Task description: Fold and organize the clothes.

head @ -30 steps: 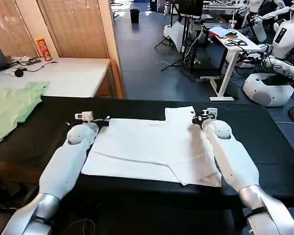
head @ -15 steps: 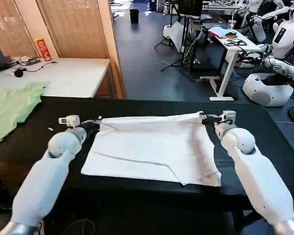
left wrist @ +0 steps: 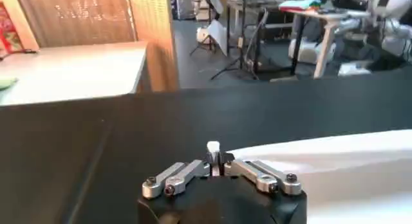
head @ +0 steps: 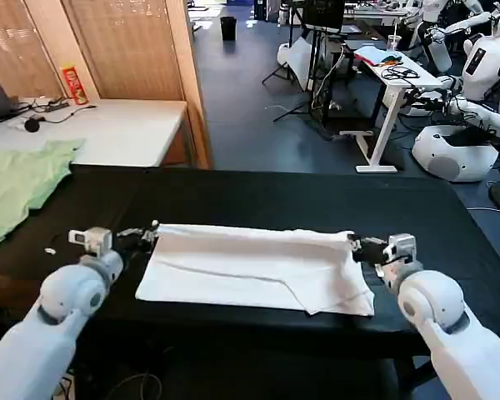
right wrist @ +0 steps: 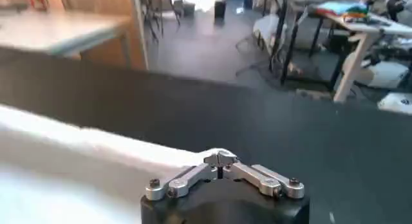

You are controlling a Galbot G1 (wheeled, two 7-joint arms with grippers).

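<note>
The white T-shirt [head: 250, 267] lies folded into a wide band on the black table [head: 258, 196], its far edge rolled toward me. My left gripper [head: 150, 234] is shut on the shirt's left far corner; in the left wrist view a bit of white cloth [left wrist: 213, 148] sticks up between the closed fingers of the left gripper [left wrist: 215, 162]. My right gripper [head: 356, 247] is shut on the right far corner, and the right wrist view has cloth [right wrist: 96, 148] running up into the right gripper [right wrist: 220, 159]. No print is visible.
A pale green garment [head: 17, 183] lies at the table's left end. Behind it stands a white table [head: 108, 129] with a red can [head: 73, 83] and cables. The far half of the black table is bare. Other robots and desks stand at the back right.
Both grippers pulled the shirt's far edge toward me, folding the far part with the sleeve over the near part. The shirt went from a broad sheet to a narrower band.
</note>
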